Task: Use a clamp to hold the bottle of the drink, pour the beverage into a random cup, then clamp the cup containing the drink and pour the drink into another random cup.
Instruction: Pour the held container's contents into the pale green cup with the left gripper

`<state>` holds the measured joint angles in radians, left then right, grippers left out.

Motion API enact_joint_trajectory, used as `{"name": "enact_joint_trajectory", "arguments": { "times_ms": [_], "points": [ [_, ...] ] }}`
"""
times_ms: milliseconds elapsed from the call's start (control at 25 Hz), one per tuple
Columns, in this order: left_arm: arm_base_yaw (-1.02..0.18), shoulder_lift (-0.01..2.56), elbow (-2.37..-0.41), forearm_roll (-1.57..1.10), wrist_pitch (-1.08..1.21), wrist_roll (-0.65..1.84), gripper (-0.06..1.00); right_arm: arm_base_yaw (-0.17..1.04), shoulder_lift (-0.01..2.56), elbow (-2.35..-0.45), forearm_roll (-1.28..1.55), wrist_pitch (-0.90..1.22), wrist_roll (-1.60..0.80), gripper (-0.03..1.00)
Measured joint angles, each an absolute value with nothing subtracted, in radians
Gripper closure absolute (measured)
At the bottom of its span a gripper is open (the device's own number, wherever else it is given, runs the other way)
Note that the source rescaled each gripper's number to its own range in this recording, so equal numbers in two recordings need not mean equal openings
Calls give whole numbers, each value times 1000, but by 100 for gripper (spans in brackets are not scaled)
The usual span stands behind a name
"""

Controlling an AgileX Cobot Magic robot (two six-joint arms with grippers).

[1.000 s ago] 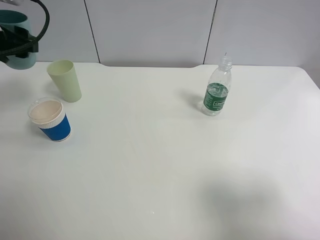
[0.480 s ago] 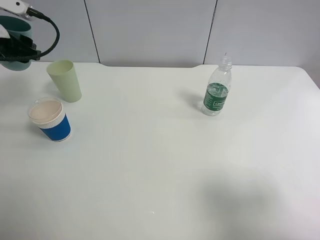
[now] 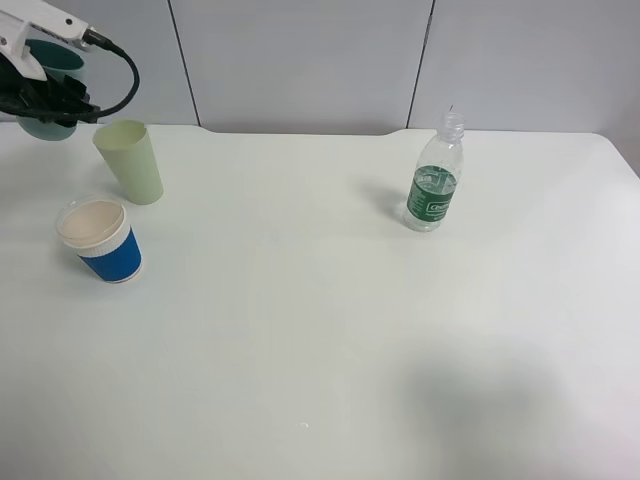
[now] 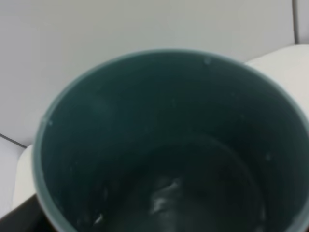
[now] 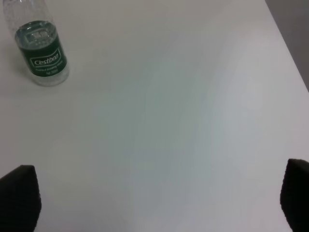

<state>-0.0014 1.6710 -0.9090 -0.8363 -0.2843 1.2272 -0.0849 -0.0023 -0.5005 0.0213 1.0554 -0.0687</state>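
My left gripper (image 3: pixel 48 100) is shut on the teal cup (image 3: pixel 52 62) and holds it in the air at the far left, just left of and above the pale green cup (image 3: pixel 130 161). The teal cup leans slightly towards that pale green cup. In the left wrist view the teal cup's dark inside (image 4: pixel 164 145) fills the picture, with a glint of clear beverage (image 4: pixel 161 198) at the bottom. The bottle (image 3: pixel 434 180) stands upright at the right back, with clear liquid in it (image 5: pixel 39 48). My right gripper (image 5: pixel 157 198) is open above bare table, well away from the bottle.
A blue-sleeved white cup (image 3: pixel 100 241) stands in front of the pale green cup. The white table (image 3: pixel 320 330) ends at a grey panelled wall (image 3: pixel 300 60) behind. The table's right edge (image 5: pixel 289 53) runs near the right gripper.
The left gripper has carried the teal cup a little to the right, closer to the pale green cup, and more of its arm now shows. Nothing else moved.
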Motion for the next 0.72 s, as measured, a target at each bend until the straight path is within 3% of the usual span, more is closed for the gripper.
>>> {"name": "enact_joint_trajectory", "arguments": {
  "times_ms": [720],
  "points": [
    [-3, 1674, -909, -860, -310, 1353, 94, -85, -2, -500, 21, 1055, -69, -3]
  ]
}}
